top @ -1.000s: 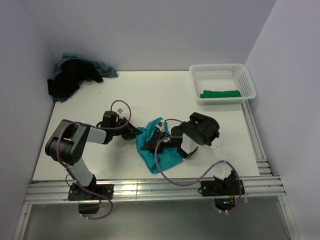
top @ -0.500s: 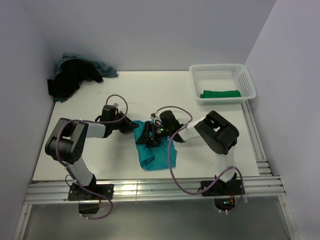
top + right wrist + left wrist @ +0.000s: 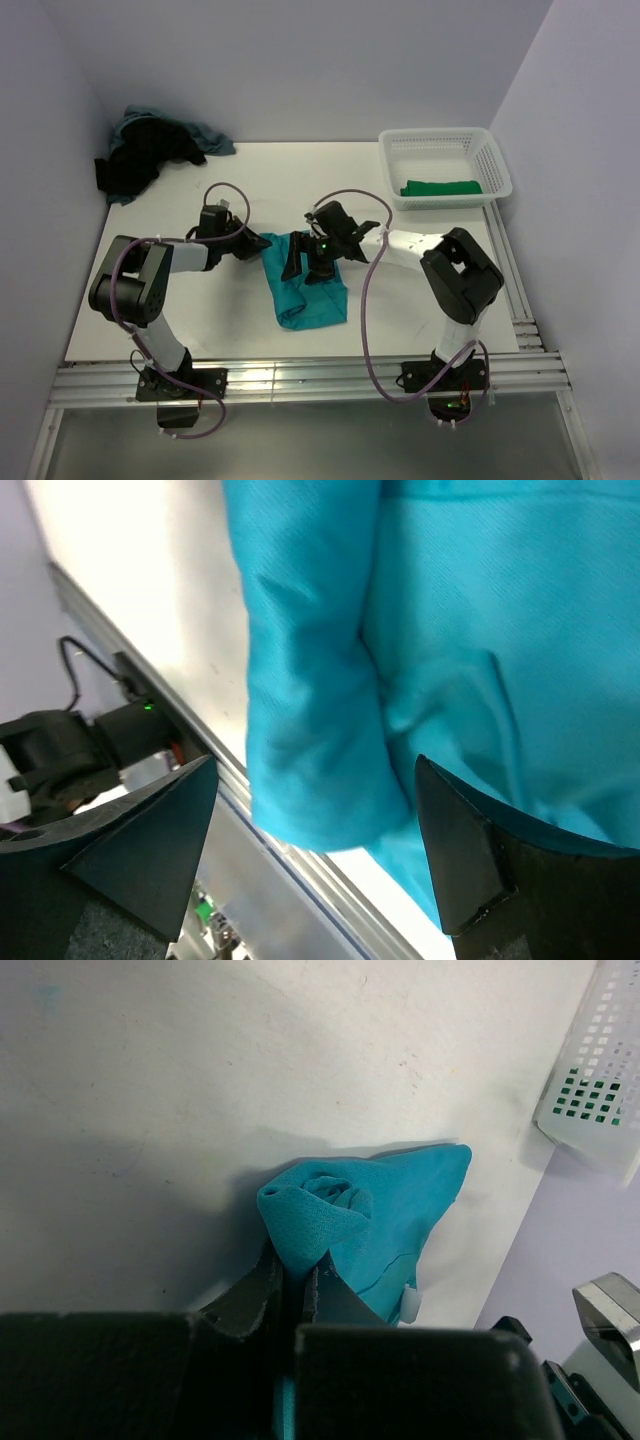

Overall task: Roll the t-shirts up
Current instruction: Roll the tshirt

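A bright teal t-shirt (image 3: 305,295) lies partly spread at the table's middle. My left gripper (image 3: 259,244) is shut on its far left corner; in the left wrist view the cloth (image 3: 385,1195) bunches up out of the pinched fingers (image 3: 262,1285). My right gripper (image 3: 303,267) hovers open over the shirt's middle, and in its wrist view the teal cloth (image 3: 440,630) lies below the wide-apart fingers (image 3: 150,830), with nothing held. A black and a dusty blue t-shirt (image 3: 150,155) lie heaped at the back left. A folded green t-shirt (image 3: 441,187) rests in the basket.
The white lattice basket (image 3: 445,138) stands at the back right corner, also seen in the left wrist view as a white basket (image 3: 590,1070). Aluminium rails (image 3: 300,378) run along the table's front edge and right side. Walls close in left, back and right.
My right gripper has opened and let go of the teal shirt while the arm reached out toward the back left. The shirt now lies flatter. My left gripper drew its corner slightly farther back.
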